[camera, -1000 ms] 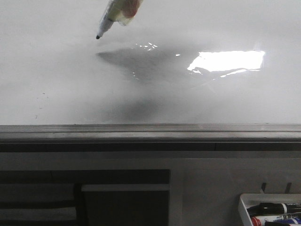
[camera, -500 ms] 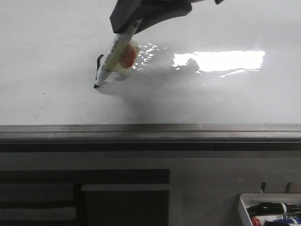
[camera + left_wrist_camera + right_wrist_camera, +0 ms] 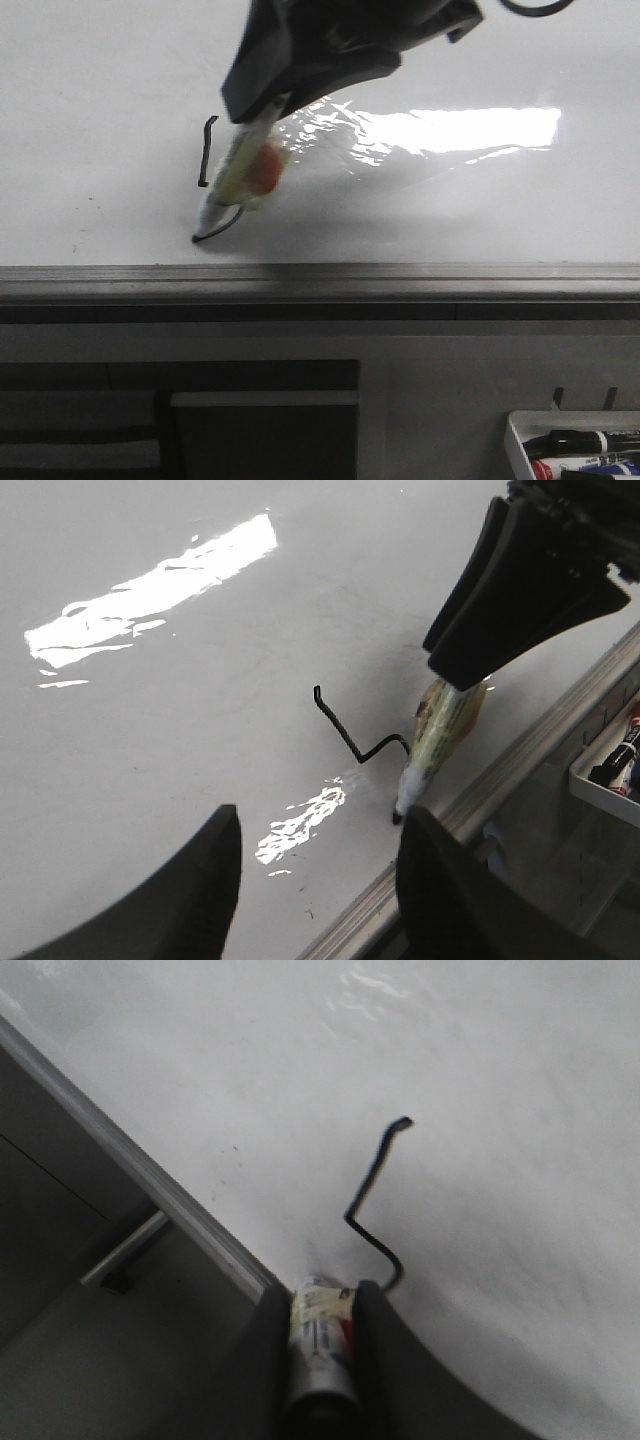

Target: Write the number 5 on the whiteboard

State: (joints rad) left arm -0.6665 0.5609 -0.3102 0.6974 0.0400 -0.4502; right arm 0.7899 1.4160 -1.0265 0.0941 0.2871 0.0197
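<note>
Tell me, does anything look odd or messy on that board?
Nothing stands out. The right gripper holds a marker tip-down on the whiteboard, drawing a clean, unfinished 5. No smears show.

right pincer (image 3: 262, 112) clamped, left pincer (image 3: 315, 880) spread

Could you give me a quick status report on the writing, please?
Right end effector shut on marker, tip on whiteboard. Left end effector open, empty. The 5 half drawn: stem done, hook underway. Nothing obstructing.
</note>
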